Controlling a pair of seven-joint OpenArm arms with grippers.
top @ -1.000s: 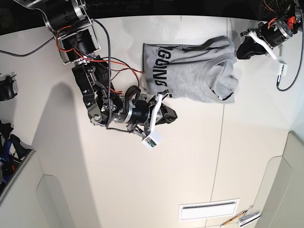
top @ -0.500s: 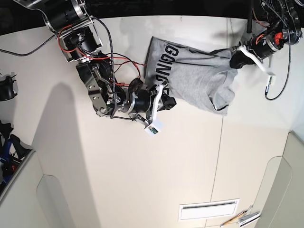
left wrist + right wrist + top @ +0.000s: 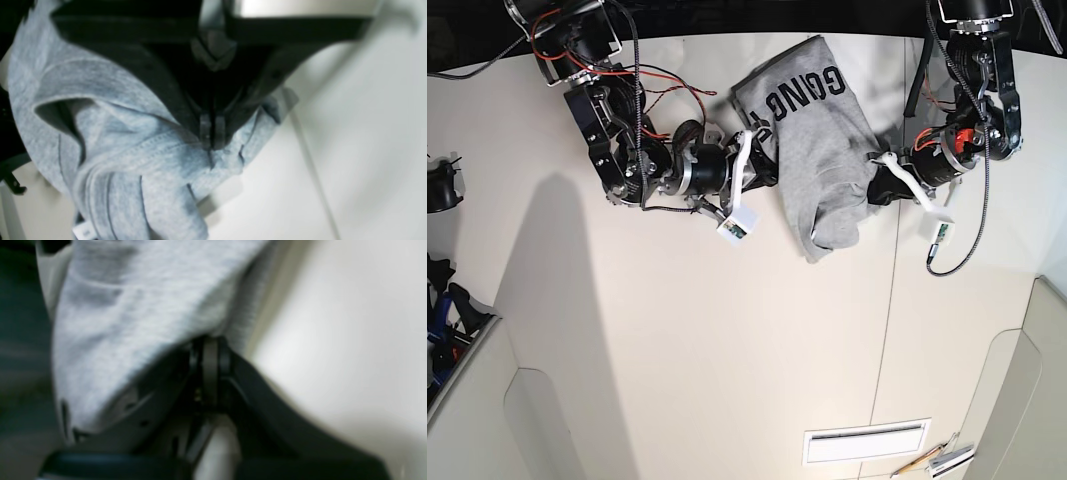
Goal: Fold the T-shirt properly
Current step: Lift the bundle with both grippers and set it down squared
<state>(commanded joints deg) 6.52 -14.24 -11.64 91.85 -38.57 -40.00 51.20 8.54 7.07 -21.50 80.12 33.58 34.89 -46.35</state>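
the t-shirt [image 3: 819,150] is held bunched over the white worktop [image 3: 727,350] between the two arms, lettering side up. the left gripper [image 3: 209,138] is pressed together on a stitched fold of grey cloth, and the right gripper [image 3: 209,355] is clamped on another edge at the opposite side. much of the fabric is seen hanging in loose folds below the left pinch. a slip is judged likely if the thin pinches are strained by pulling apart, and a crooked fold could be caused by laying the bunched cloth down unsmoothed
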